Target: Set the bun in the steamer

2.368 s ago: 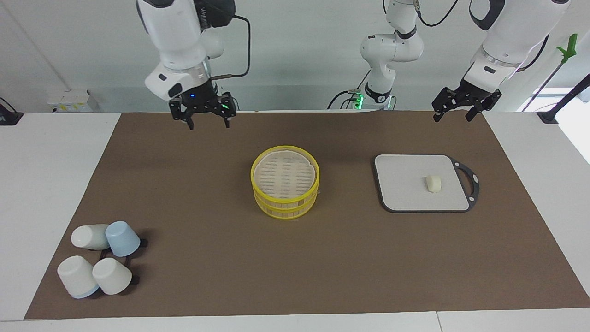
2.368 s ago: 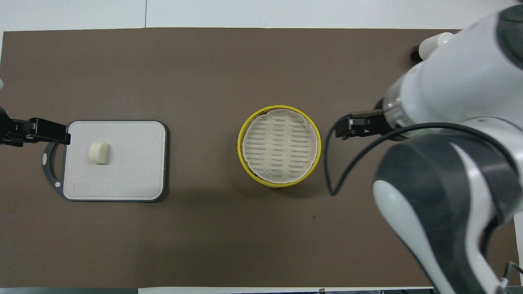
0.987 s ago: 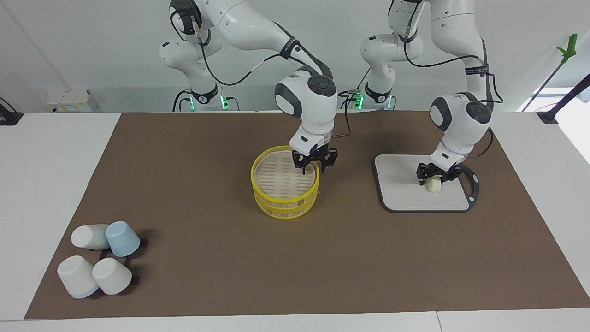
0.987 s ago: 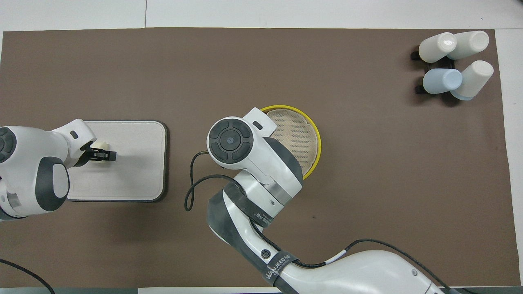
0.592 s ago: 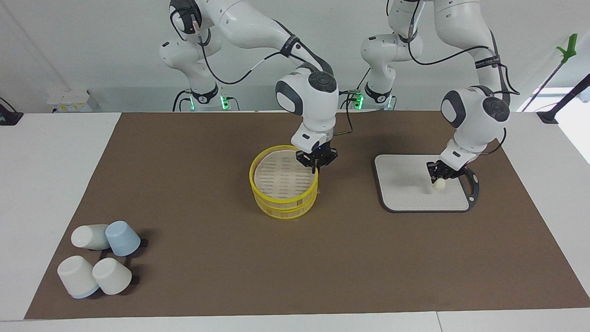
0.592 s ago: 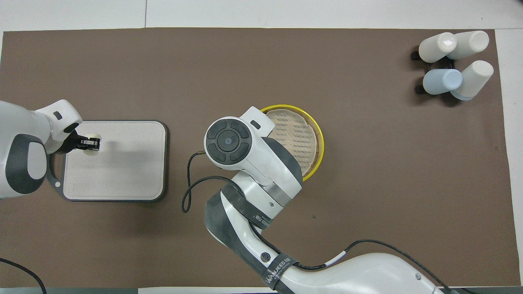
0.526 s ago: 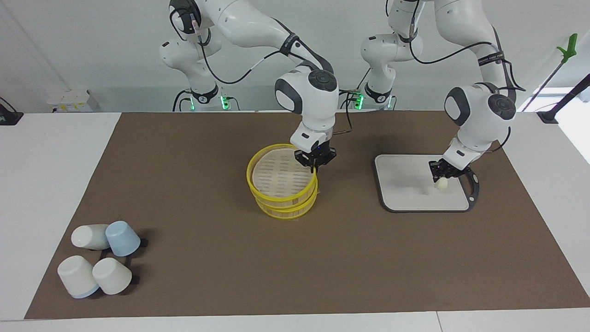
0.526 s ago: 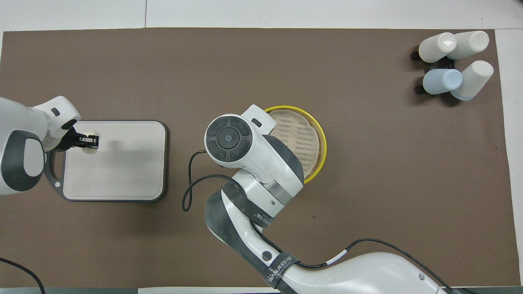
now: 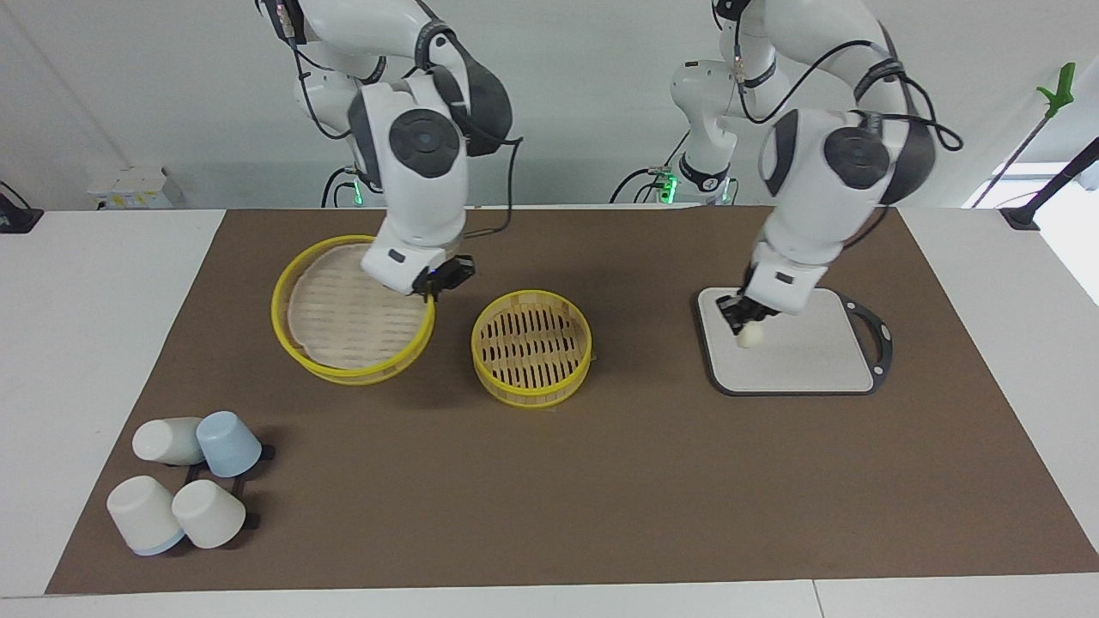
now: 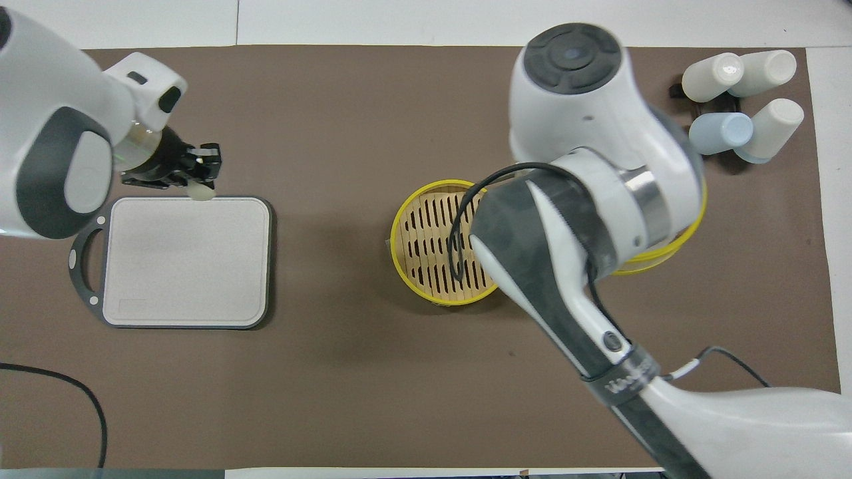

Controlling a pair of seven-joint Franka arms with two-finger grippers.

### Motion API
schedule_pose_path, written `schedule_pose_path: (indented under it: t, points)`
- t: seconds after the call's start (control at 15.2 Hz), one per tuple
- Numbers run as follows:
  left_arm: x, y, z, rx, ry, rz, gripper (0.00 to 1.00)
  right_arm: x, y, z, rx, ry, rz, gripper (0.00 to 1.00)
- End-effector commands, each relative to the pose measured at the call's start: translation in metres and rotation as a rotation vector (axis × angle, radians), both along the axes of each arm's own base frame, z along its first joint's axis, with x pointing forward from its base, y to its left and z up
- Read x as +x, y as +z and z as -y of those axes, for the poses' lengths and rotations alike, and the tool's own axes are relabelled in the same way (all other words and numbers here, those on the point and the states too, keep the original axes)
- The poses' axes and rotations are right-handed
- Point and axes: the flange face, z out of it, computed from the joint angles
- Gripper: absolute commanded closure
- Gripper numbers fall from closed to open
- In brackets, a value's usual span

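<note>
Counts: one bun (image 9: 749, 337), one steamer (image 9: 531, 347), one lid (image 9: 353, 313), one board (image 9: 794, 342), four cups (image 9: 185, 481).
Left hand (image 9: 743, 320): grips bun, raised over board.
Right hand (image 9: 440, 281): grips lid rim, beside steamer.
Steamer: mid-table, uncovered.

We note a dark brown mat (image 9: 601, 481) over the white bench (image 9: 77, 343). The steamer (image 9: 531, 348) has bright yellow rims and a tan base with rows of dark slots. The lid (image 9: 348, 313) is pale with faint slat lines inside a yellow rim. The bun (image 9: 749, 337) is cream-white. The board (image 9: 807, 356) is light grey, edged in dark grey. Of 4 cups (image 9: 185, 481), 3 are white, 1 pale blue. Both arms are white with dark grey joints.
</note>
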Motion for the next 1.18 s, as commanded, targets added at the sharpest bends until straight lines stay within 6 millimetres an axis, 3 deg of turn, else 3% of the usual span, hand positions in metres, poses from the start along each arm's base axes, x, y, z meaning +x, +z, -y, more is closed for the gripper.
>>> schedule_pose_path:
  t: [0.0, 0.13, 0.26, 0.39, 0.66, 0.79, 0.92, 0.99, 1.12]
  points:
    - [-0.038, -0.019, 0.102, -0.044, 0.072, 0.072, 0.81, -0.002, -0.007, 0.061, -0.029, 0.083, -0.057, 1.0]
    - [-0.082, -0.059, 0.157, -0.073, 0.038, 0.1, 0.79, 0.001, -0.013, 0.097, -0.028, 0.097, -0.082, 1.0]
    - [-0.107, -0.107, 0.194, -0.062, 0.017, 0.11, 0.78, -0.001, -0.02, 0.124, -0.02, 0.081, -0.089, 1.0]
    - [-0.109, -0.137, 0.199, -0.056, 0.005, 0.118, 0.78, -0.004, -0.029, 0.14, -0.008, 0.089, -0.079, 1.0]
    - [-0.112, -0.162, 0.203, -0.067, 0.016, 0.131, 0.76, -0.007, -0.036, 0.14, -0.006, 0.094, -0.077, 1.0]
    - [-0.115, -0.167, 0.203, -0.061, 0.015, 0.124, 0.49, -0.007, -0.035, 0.14, -0.004, 0.094, -0.075, 1.0]
    - [-0.116, -0.165, 0.203, -0.056, 0.03, 0.117, 0.11, -0.007, -0.035, 0.14, -0.004, 0.094, -0.075, 1.0]
    - [-0.117, -0.165, 0.204, -0.055, 0.032, 0.115, 0.0, -0.007, -0.035, 0.14, -0.004, 0.094, -0.075, 1.0]
    - [-0.114, -0.154, 0.195, -0.041, 0.038, 0.103, 0.0, -0.007, -0.035, 0.14, -0.004, 0.094, -0.075, 1.0]
